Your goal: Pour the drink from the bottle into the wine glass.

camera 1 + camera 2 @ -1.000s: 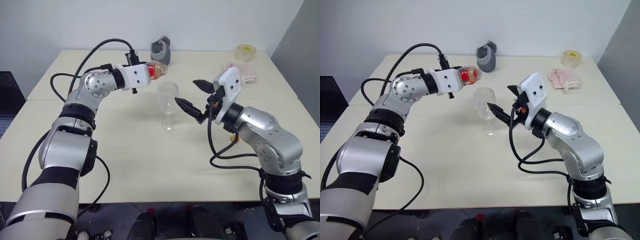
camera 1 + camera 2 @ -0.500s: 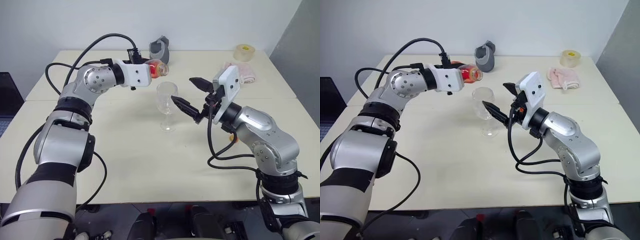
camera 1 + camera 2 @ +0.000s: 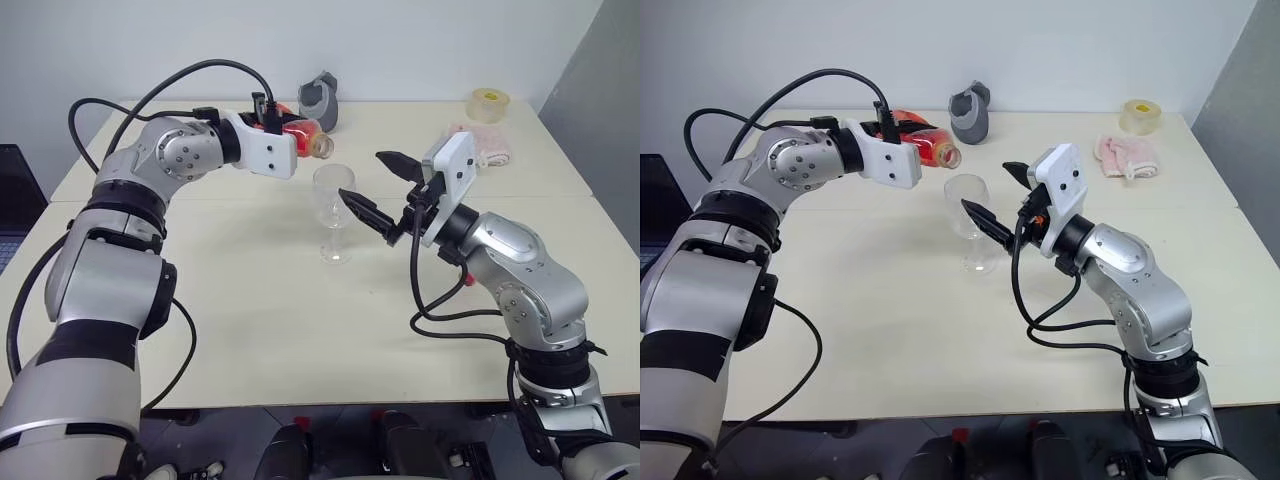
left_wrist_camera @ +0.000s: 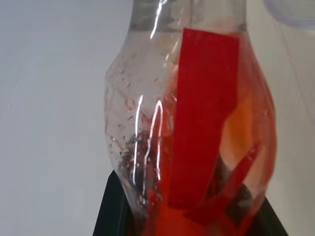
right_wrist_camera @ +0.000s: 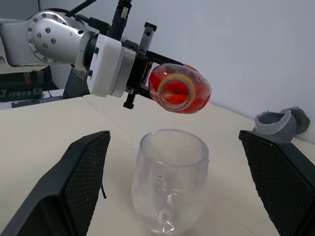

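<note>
**Left eye view: bottle tipped on its side above the glass**

Left eye view notes. Left tool [image 3: 285, 128] clamped on the bottle [image 3: 305, 138], which lies nearly level in the air, mouth [image 3: 322, 146] pointing right, just above and to the far left of the wine glass [image 3: 334, 208]. Bottle is clear thin plastic, bulbous, with a yellowish neck ring; mouth looks uncapped in the right wrist view. The drink [image 5: 179, 91] inside is bright translucent red, pooled along the lower side; droplets cling to the inner wall in the left wrist view.

Wine glass stands upright mid-surface on a round foot: clear, colourless, rounded bowl, short stem. Bowl looks empty.

Right tool [image 3: 380, 190] has black, pointed fingers set wide apart, both pointing toward the glass bowl, gripping nothing; whether they touch it, cannot tell.

Surface [image 3: 250, 300] is pale cream, smooth, matte. At its far edge: a grey moulded object [image 3: 320, 100], a tape roll [image 3: 491, 105], a pink cloth [image 3: 490, 145].
</note>
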Robot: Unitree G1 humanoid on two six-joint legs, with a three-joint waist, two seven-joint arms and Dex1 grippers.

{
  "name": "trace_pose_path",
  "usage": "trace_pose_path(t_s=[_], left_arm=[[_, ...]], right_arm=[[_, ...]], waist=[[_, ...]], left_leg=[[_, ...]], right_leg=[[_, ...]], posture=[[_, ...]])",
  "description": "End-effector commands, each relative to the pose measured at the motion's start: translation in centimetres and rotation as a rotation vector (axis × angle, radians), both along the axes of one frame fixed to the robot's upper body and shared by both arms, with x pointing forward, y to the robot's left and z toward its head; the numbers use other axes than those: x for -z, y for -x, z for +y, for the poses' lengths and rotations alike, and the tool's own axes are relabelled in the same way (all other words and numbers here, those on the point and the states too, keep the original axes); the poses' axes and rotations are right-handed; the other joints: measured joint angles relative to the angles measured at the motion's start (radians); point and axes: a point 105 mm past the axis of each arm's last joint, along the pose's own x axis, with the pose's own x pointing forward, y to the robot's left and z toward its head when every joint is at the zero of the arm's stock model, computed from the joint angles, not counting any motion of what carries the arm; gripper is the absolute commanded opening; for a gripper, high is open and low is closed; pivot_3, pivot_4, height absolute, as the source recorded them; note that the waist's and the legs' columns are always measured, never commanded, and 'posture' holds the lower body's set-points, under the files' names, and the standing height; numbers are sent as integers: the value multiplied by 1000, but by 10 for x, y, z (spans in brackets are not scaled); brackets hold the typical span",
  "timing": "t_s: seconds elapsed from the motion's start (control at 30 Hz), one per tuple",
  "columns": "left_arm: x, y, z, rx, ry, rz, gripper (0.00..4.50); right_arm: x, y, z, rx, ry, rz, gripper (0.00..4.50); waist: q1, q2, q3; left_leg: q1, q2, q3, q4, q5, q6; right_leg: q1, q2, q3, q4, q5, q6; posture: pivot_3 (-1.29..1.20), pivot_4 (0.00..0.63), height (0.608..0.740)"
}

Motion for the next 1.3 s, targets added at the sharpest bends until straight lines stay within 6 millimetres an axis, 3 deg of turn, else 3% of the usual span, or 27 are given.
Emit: trace_pose_path(t_s=[0.03,1.3], left_arm=[[-26,5,-1,19,1,-86,896],[-42,2,10,-41,-124,-197,896]], right_arm=[[-7,5,2,-10,-9,-46,4500],[-4,3,5,-13,-17,-51,4500]], waist=[[0,0,0],[-5,0,0]], left_leg=[[0,0,0,0,0,0],[0,0,1,2,0,0]], right_leg=[[0,0,0,0,0,0],[-1,0,0,5,0,0]], posture=[[0,150,740],[0,150,740]])
